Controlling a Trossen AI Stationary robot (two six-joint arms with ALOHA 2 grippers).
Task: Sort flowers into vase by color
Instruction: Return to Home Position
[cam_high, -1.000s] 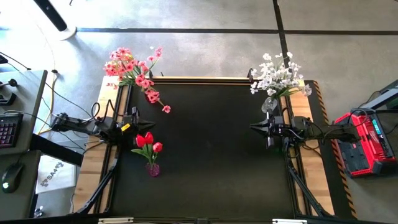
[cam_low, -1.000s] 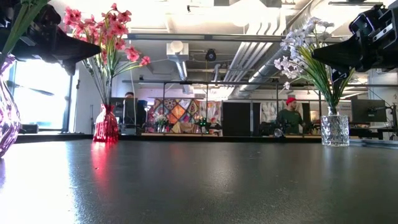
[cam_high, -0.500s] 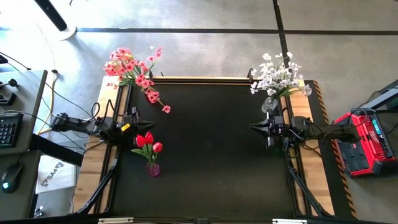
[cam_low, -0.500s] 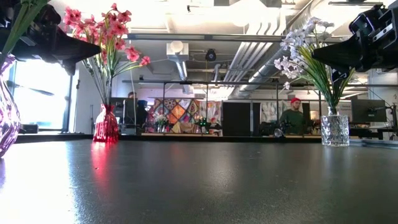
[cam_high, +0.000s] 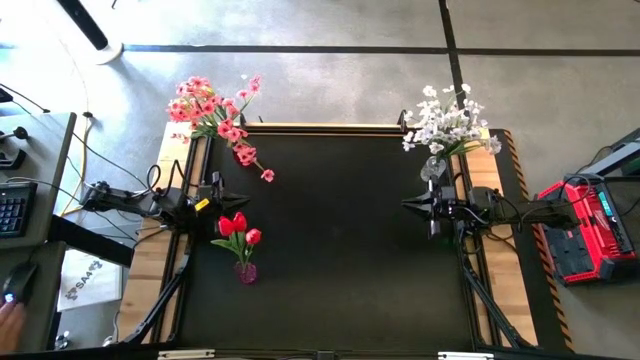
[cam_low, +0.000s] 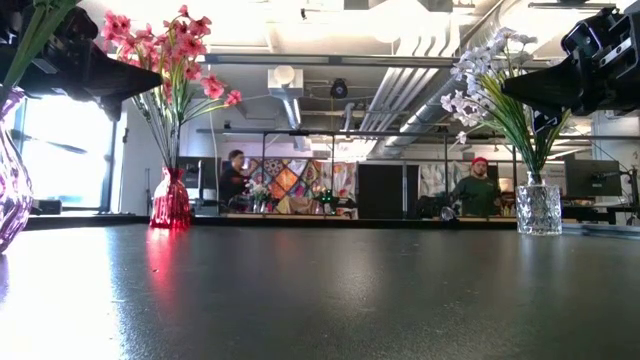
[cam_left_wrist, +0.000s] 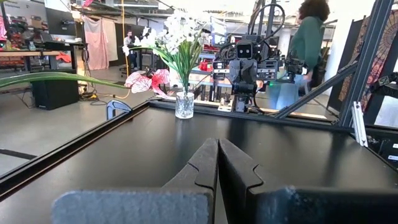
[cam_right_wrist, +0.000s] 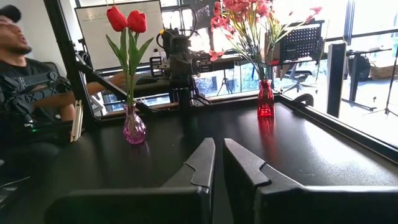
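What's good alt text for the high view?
Overhead view of a black table with three vases of sorted flowers: pink flowers at the back-left corner, white flowers at the back-right corner, red flowers in a violet vase near the left edge. The left claw and right claw sit at opposite sides, pointing inward, holding nothing.

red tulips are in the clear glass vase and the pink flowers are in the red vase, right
Not quite. The right wrist view shows the red tulips standing in the violet vase, not the clear glass one; the clear glass vase holds the white flowers. The pink flowers are in the red vase, as you say.
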